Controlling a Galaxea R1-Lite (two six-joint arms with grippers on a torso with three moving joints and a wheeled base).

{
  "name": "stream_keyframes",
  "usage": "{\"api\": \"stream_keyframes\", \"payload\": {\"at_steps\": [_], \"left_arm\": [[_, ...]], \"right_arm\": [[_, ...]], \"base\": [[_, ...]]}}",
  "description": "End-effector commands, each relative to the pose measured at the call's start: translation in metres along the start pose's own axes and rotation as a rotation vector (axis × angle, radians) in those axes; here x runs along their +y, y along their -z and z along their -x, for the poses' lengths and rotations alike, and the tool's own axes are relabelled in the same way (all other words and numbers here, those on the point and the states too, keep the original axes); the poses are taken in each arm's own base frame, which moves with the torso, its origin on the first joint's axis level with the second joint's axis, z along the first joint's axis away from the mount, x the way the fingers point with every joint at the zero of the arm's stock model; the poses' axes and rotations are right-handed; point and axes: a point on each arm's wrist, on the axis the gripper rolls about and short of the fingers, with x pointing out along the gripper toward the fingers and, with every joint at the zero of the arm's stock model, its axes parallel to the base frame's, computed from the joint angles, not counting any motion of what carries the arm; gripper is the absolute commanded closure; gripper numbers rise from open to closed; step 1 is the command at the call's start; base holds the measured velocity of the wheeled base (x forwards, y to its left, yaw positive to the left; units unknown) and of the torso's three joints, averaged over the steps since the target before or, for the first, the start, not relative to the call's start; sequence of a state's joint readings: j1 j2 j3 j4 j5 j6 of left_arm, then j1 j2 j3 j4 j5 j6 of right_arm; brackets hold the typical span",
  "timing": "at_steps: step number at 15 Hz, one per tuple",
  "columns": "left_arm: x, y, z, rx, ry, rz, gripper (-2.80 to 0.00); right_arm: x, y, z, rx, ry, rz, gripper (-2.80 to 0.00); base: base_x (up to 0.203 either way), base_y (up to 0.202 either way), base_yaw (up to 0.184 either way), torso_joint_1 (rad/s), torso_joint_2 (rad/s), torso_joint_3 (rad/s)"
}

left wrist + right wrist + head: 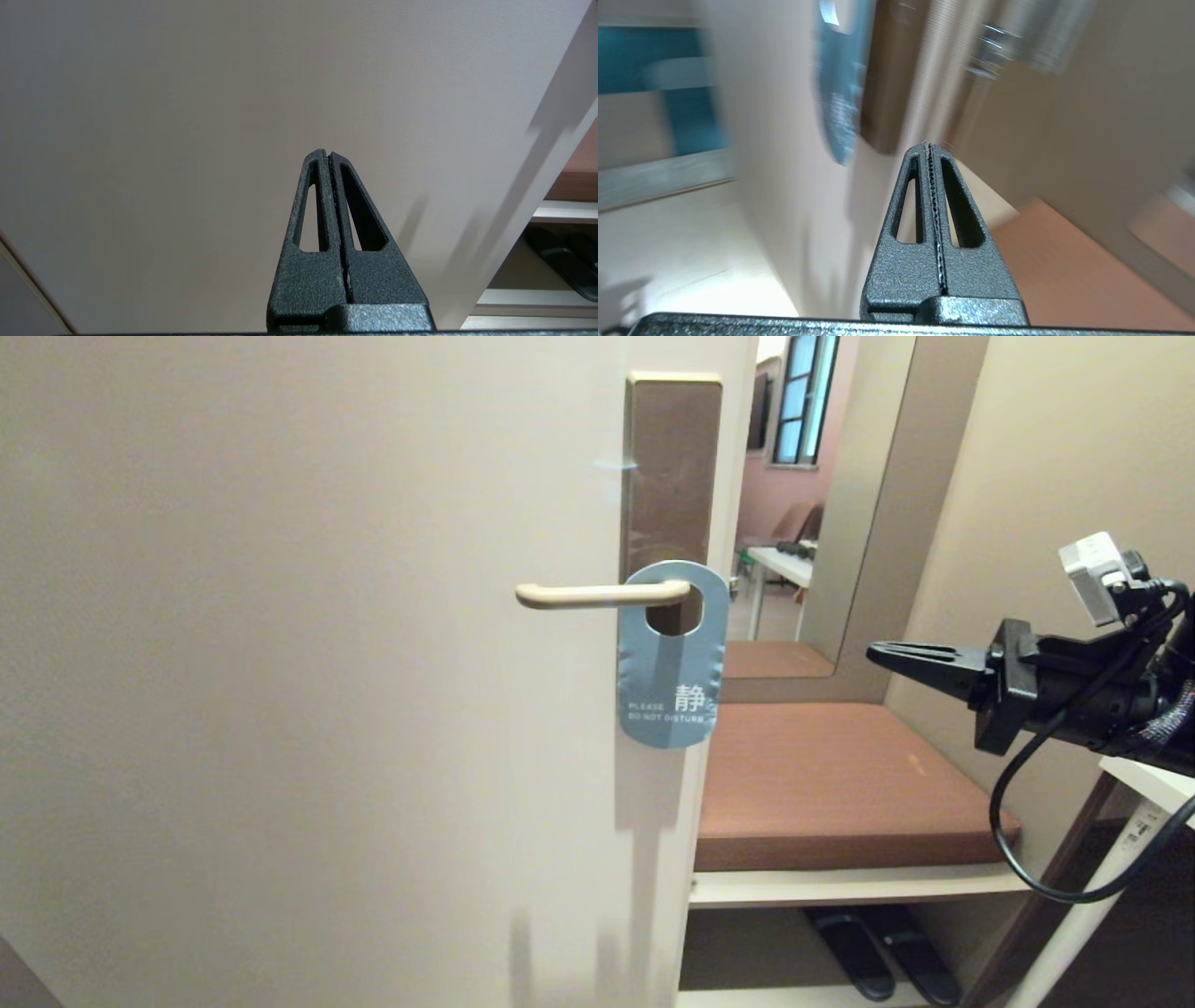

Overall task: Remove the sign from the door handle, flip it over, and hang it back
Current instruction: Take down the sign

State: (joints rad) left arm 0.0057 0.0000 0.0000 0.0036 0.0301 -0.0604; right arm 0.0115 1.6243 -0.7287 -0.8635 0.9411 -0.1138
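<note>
The sign [670, 658] hangs by its round hole on the door handle [583, 595], blue face with white text outward, against the brown plate [670, 467]. My right gripper [873, 653] is shut and empty, raised level at the right, pointing left toward the sign with a clear gap between them. From the right wrist the sign [840, 93] shows edge-on and blurred, ahead of the shut right gripper [928, 145]. My left gripper [327, 153] is shut and empty, facing the plain door panel; it is outside the head view.
The cream door [280, 663] fills the left. Its edge stands beside a bench with a brown cushion [831, 784] and a shelf below holding dark slippers [882, 952]. A mirror [812, 495] is behind the bench, and a white table edge [1153, 784] lies under my right arm.
</note>
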Motion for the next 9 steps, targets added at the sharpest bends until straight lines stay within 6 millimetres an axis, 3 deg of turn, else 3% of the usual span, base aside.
{"api": "stream_keyframes", "payload": {"at_steps": [1,9], "left_arm": [[0.000,0.000,0.000,0.000,-0.001,0.001,0.00],[0.000,0.000,0.000,-0.001,-0.001,0.001,0.00]], "right_arm": [[-0.015,0.014,-0.014,0.007,-0.096,-0.028,0.00],[0.001,0.026,-0.046,0.017,-0.269,-0.060,0.00]], "base": [[0.000,0.000,0.000,0.000,0.00,0.000],[0.000,0.000,0.000,0.000,0.00,0.000]]}}
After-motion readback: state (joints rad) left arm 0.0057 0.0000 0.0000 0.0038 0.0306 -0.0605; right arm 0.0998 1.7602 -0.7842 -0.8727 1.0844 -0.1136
